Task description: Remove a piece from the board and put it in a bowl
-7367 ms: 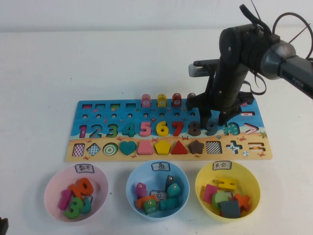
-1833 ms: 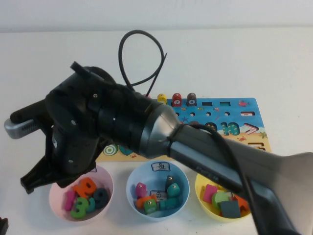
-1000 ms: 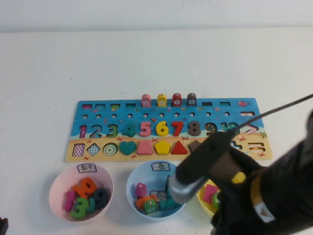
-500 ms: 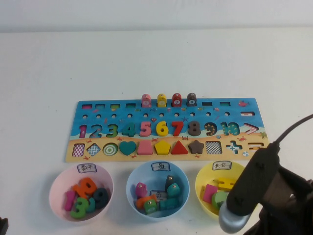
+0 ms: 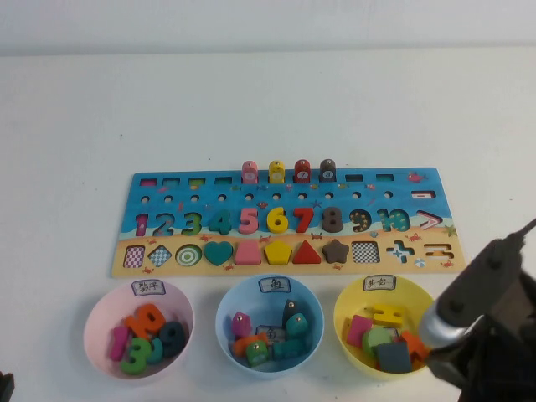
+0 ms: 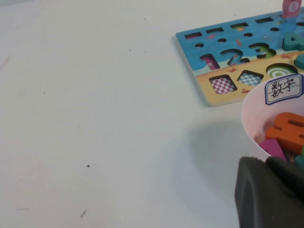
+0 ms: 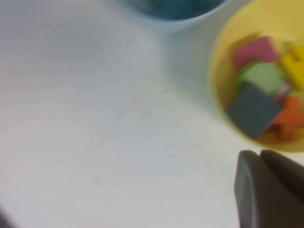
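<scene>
The slate-grey "9" piece (image 5: 173, 337) lies in the pink bowl (image 5: 99, 316) among orange, green and magenta numerals. On the board (image 5: 205, 239) the "9" recess (image 5: 361, 219) stands empty between the brown "8" and the teal "10". My right arm (image 5: 490, 327) is at the near right corner, beside the yellow bowl (image 5: 347, 311). In its wrist view my right gripper (image 7: 260, 153) is shut on nothing, above bare table next to that bowl (image 7: 218, 95). My left gripper (image 6: 266, 160) is shut and empty just outside the pink bowl's rim (image 6: 251, 123).
A light blue bowl (image 5: 228, 311) with several pieces sits between the pink and yellow bowls. Four coloured pegs (image 5: 289, 171) stand along the board's far edge. White table stretches beyond the board and to its left (image 6: 95, 118).
My right arm has drawn back from over the blue and yellow bowls to the near right corner, and its gripper has shut. The bowls have hardly moved, but the "9" has gone from the board into the pink bowl.
</scene>
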Robot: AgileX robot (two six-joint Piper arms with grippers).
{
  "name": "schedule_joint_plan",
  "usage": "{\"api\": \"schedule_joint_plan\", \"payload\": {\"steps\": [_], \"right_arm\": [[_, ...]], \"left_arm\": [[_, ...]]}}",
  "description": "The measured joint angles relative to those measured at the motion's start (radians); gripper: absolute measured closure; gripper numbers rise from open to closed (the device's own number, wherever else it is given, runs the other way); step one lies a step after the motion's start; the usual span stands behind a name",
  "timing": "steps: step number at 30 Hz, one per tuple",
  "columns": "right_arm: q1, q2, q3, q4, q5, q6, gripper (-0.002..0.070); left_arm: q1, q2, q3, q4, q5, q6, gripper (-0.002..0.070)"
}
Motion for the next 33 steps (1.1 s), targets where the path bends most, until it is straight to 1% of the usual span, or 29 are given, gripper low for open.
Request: {"api": "schedule_joint_plan", "payload": {"steps": [5, 9, 10, 14, 19, 21, 25, 29, 33], "right_arm": [[-0.203, -0.115, 0.129, -0.002, -0.208, 0.0, 0.0692], [-0.338, -0.23, 0.224, -0.004, -0.33, 0.0, 0.0692], [-0.395, -0.283, 0.262, -0.004, -0.363, 0.0, 0.0692], [-0.544, -0.442, 0.359, -0.005, -0.407, 0.0, 0.0692], [-0.695, -0.648, 0.476, -0.005, -0.462, 0.0, 0.0692], [-0.74, -0.728, 0.527, -0.005, -0.521, 0.0, 0.0692], [-0.791, -0.854, 0.616, -0.005, -0.628, 0.0, 0.0692], [-0.807, -0.954, 0.69, -0.005, -0.678, 0.0, 0.0693], [-0.809, -1.024, 0.714, -0.005, -0.682, 0.0, 0.0692]], "left_arm": [[0.0, 0.0, 0.0, 0.0, 0.0, 0.0, 0.0677], [0.0, 0.0, 0.0, 0.0, 0.0, 0.0, 0.0677], [0.0, 0.0, 0.0, 0.0, 0.0, 0.0, 0.0677], [0.0, 0.0, 0.0, 0.0, 0.0, 0.0, 0.0677], [0.0, 0.0, 0.0, 0.0, 0.0, 0.0, 0.0678], [0.0, 0.0, 0.0, 0.0, 0.0, 0.0, 0.0678], [0.0, 0.0, 0.0, 0.0, 0.0, 0.0, 0.0678], [0.0, 0.0, 0.0, 0.0, 0.0, 0.0, 0.0678], [0.0, 0.0, 0.0, 0.0, 0.0, 0.0, 0.0678]]}}
